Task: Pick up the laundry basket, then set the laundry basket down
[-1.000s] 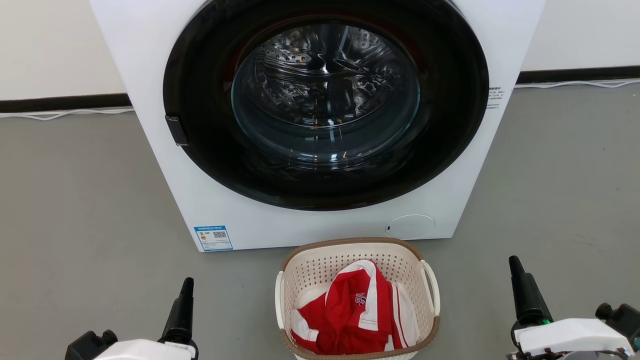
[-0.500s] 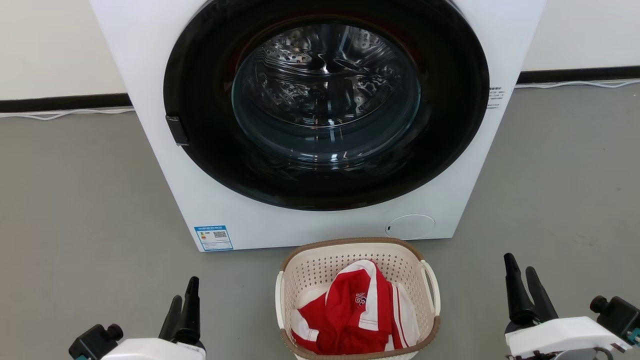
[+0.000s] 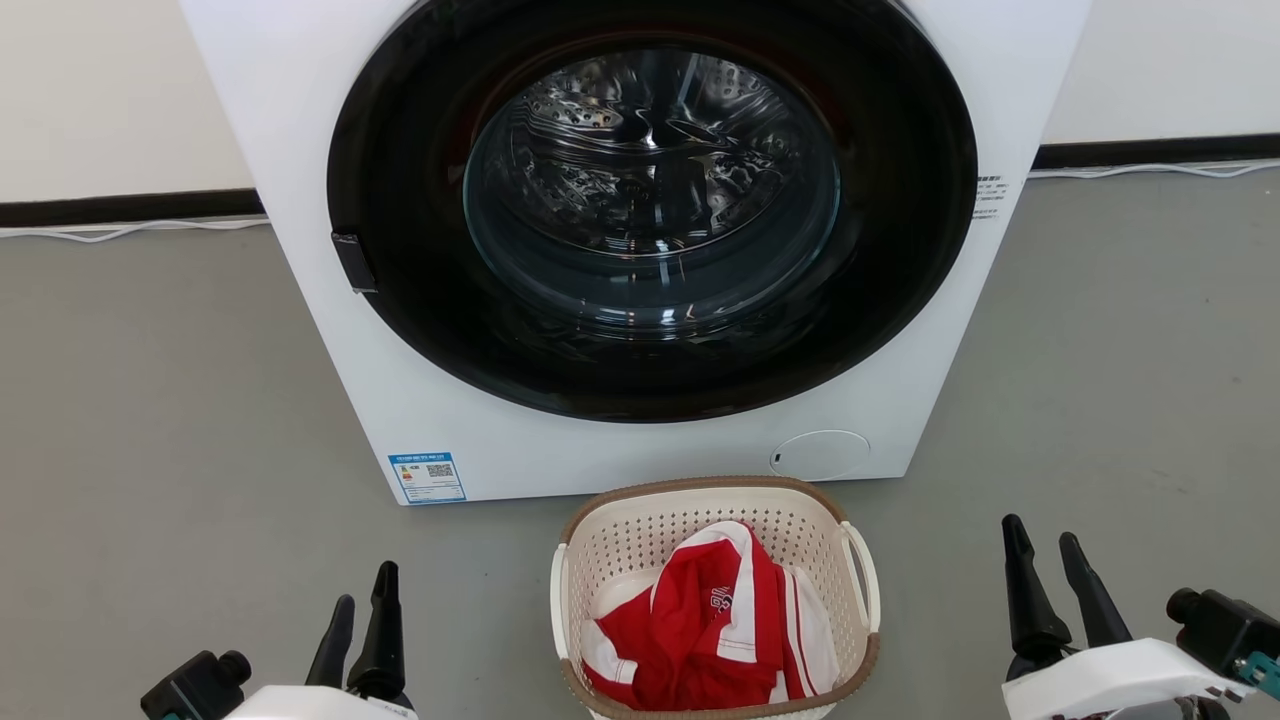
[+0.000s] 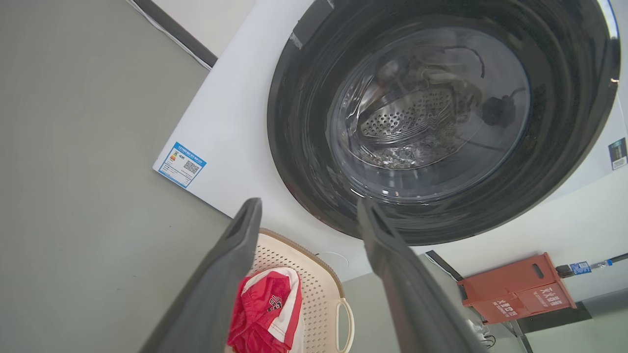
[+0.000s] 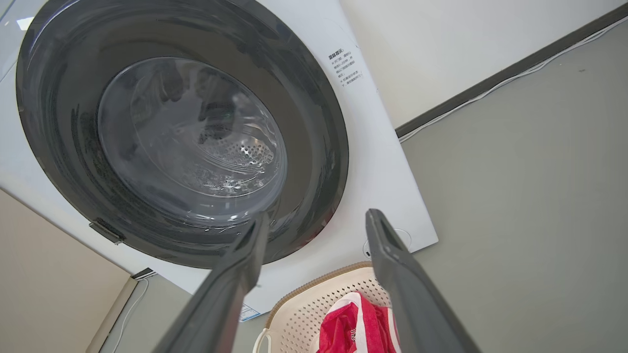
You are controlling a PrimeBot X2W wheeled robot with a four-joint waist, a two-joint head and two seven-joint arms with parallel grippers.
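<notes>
Basket [image 3: 640,535] sits bottom centre on floor [image 3: 150,400], just before washer [image 3: 300,100]; red-white cloth [image 3: 700,620] inside, probably a shirt. Left gripper [image 3: 365,585] lower left, right gripper [image 3: 1041,530] lower right: fingers apart, clear of basket.

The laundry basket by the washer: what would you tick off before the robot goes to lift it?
1. The left hand is open: ok, fingers apart.
2. The right hand is open: ok, fingers apart.
3. The laundry basket stands upright on the floor between the hands: ok.
4. Its white loop handles are free of cloth: ok; the red-and-white garment lies inside the rim.
5. The hands are at the handles: not ok; each is off to its own side, apart from the basket.
6. A gap separates the basket from the washing machine: cannot tell.
</notes>
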